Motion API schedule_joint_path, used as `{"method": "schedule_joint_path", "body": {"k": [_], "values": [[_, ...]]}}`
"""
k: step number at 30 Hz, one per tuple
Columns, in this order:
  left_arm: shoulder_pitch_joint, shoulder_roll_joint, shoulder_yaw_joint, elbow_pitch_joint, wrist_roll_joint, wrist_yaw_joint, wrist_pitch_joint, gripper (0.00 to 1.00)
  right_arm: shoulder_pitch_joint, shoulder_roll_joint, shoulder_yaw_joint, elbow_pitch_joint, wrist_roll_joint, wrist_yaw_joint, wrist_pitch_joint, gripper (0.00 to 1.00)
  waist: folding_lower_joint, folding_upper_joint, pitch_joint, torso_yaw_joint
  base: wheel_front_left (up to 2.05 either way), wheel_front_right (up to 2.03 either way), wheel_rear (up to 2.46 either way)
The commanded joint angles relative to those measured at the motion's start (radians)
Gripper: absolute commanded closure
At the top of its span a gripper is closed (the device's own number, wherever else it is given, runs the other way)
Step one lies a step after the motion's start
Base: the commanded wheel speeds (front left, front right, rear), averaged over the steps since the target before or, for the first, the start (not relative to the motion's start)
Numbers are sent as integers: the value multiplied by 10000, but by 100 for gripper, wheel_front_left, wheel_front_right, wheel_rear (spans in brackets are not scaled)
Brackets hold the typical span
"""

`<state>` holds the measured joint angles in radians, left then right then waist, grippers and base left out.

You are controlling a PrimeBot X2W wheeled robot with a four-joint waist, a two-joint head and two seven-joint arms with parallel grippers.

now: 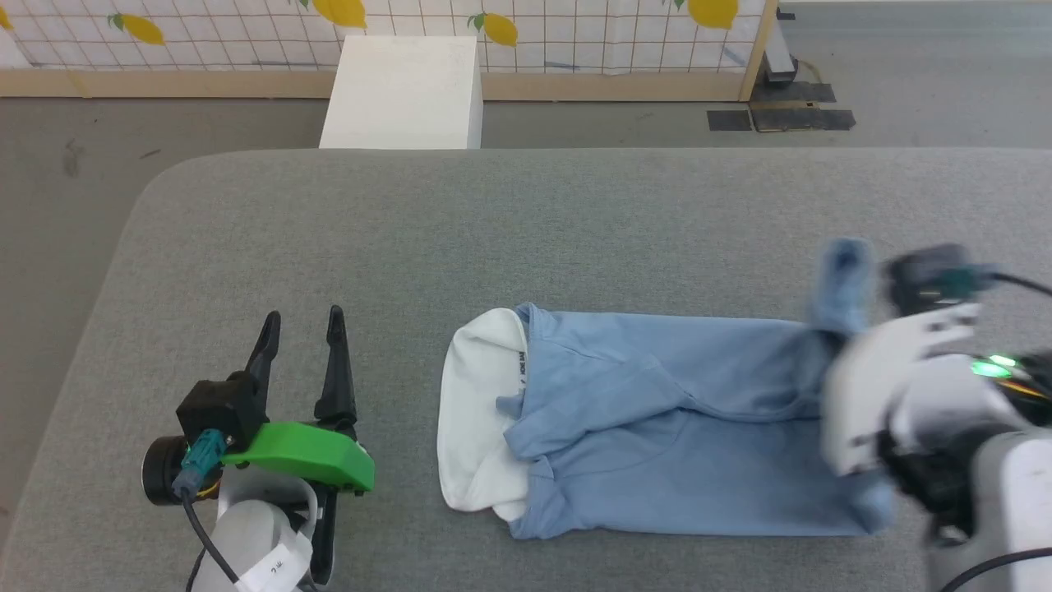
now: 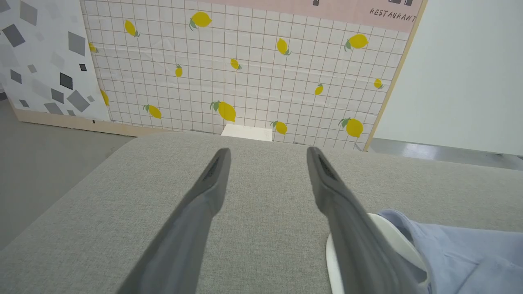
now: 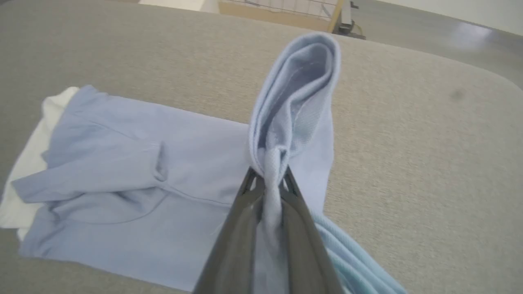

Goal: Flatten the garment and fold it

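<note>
The light blue T-shirt is laid on the grey padded table, folded into a long strip, its white end turned toward the robot's left. Its right end is bunched, raised and clamped between the fingers of the right gripper. The left gripper is held spread wide and empty, near the white end.

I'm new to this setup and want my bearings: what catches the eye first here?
The right gripper is shut on a bunched end of the light blue T-shirt, holding it raised above the grey table at the right. The rest of the shirt lies in a long strip across the middle, white fabric at its left end. The left gripper sits open and empty at the lower left.
</note>
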<state>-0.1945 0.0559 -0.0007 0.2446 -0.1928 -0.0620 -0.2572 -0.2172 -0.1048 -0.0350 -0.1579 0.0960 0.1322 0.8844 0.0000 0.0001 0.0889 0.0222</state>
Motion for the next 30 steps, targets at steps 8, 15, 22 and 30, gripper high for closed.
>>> {"method": "schedule_joint_path", "body": {"k": [8, 15, 22, 30], "values": [[-239, -51, -76, -132, 207, -122, -45, 0, -1022, 327, 3546, -186, 615, -15, -104, 100, 0, -1, 424, 276, 0, 0, 0], [-611, -55, -431, -89, 61, -83, -45, 0, -2541, 539, 5239, 3295, 1427, -15, -1871, 100, 0, -1, 929, 681, 0, 0, 0], [-788, -55, -589, -7, 21, -11, -45, 0, -3394, 543, 6283, 5748, 3091, -15, -2737, 51, 0, -1, 1134, 836, 0, 0, 0], [-588, -56, -500, 100, 40, 12, -45, 0, -3655, 544, 6498, 5473, 5316, -15, -4486, 0, 0, -1, 746, 555, 0, 0, 0]]}}
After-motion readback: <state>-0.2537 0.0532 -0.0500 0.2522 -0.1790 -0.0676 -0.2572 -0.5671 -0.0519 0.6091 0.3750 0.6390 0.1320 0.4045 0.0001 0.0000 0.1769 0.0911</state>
